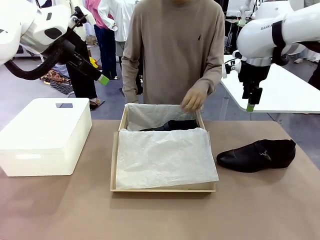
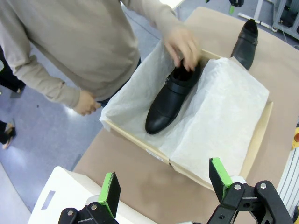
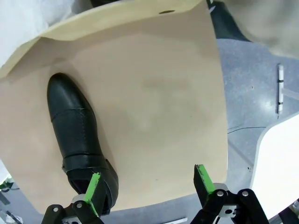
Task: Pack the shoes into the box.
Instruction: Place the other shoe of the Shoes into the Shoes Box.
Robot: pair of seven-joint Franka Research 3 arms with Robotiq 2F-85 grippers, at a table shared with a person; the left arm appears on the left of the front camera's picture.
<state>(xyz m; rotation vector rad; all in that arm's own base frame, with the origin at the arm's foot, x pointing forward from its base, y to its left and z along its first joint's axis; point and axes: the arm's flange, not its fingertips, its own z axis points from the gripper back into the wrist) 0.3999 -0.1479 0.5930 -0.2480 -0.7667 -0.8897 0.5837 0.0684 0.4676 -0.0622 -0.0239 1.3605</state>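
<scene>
One black shoe (image 1: pixel 170 125) (image 2: pixel 170 100) lies in the far part of the tan box (image 1: pixel 162 188) (image 2: pixel 254 147), on white tissue paper. A person's hand (image 1: pixel 194 98) (image 2: pixel 183 44) rests at its heel. The other black shoe (image 1: pixel 257 155) (image 3: pixel 79 140) (image 2: pixel 246 43) lies on the table right of the box, toe pointing left. My left gripper (image 2: pixel 163 182) is open, raised high above the table's left side (image 1: pixel 102 79). My right gripper (image 3: pixel 148 184) is open too, hanging above the far right of the table (image 1: pixel 250 106), over the loose shoe's heel end.
A white plastic bin (image 1: pixel 42 137) stands upright on the table's left. The person stands at the far edge behind the box. A white table (image 1: pixel 285 95) sits beyond the right corner. Bare brown tabletop (image 1: pixel 160 215) runs along the near edge.
</scene>
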